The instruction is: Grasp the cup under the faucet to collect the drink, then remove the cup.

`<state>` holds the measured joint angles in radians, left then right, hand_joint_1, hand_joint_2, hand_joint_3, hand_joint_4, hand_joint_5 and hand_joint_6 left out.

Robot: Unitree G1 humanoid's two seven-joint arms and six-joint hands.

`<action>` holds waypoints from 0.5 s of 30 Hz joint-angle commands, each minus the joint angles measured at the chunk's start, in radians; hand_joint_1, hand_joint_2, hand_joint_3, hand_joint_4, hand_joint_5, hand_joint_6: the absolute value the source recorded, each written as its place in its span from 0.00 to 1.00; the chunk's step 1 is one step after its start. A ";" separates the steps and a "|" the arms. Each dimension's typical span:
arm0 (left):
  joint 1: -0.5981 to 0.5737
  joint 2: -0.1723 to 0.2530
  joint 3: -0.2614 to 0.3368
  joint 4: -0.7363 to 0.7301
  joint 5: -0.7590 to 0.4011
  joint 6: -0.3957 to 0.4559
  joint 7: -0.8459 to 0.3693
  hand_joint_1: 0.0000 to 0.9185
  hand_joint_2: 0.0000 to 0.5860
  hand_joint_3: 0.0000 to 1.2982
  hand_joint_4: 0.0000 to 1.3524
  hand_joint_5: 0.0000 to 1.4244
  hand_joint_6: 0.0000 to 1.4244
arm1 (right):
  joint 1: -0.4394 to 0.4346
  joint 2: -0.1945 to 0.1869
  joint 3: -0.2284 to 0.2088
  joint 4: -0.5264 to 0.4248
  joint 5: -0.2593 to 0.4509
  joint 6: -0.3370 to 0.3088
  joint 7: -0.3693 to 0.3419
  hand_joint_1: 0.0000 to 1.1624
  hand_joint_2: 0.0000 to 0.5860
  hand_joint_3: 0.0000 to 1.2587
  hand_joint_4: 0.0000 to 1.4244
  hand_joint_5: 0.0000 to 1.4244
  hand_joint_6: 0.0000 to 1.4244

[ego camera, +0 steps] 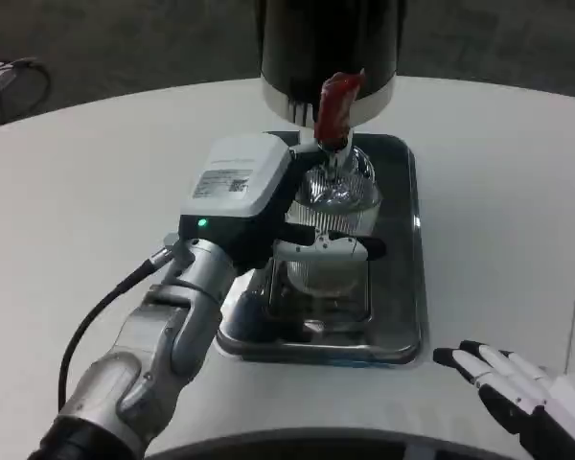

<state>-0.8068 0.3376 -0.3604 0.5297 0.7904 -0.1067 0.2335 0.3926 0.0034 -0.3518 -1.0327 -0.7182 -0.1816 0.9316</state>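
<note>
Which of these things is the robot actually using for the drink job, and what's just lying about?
Part of the job:
cup, held by the left hand
red faucet
black dispenser
metal tray underneath

Just lying about:
right hand, held above the white table
cable at the far left edge

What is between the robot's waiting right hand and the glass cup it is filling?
In the head view, between the right hand and the cup lie bare white table and the metal tray's near right rim; nothing else.

The left robot hand point(268, 206) grips the clear cup point(333, 225) under the red faucet point(336, 105), over a metal tray point(402, 287).
</note>
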 commanded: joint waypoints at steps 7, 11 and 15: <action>0.013 0.013 0.004 -0.034 -0.006 -0.001 -0.005 0.23 0.08 0.48 0.37 0.51 0.62 | -0.004 0.002 0.009 -0.015 -0.006 0.008 0.003 0.22 0.81 0.05 0.00 0.00 0.02; 0.012 0.018 0.007 -0.035 -0.009 -0.004 -0.007 0.23 0.08 0.48 0.35 0.49 0.59 | -0.013 0.004 0.022 -0.015 -0.017 0.020 0.005 0.22 0.81 0.06 0.00 0.00 0.03; 0.011 0.024 0.008 -0.035 -0.011 -0.009 -0.004 0.19 0.07 0.44 0.32 0.46 0.54 | -0.017 -0.001 0.031 -0.015 -0.028 0.028 0.011 0.22 0.81 0.06 0.00 0.00 0.03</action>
<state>-0.8012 0.3478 -0.3609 0.5186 0.7894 -0.1058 0.2272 0.3722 0.0038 -0.3276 -1.0327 -0.7388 -0.1612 0.9332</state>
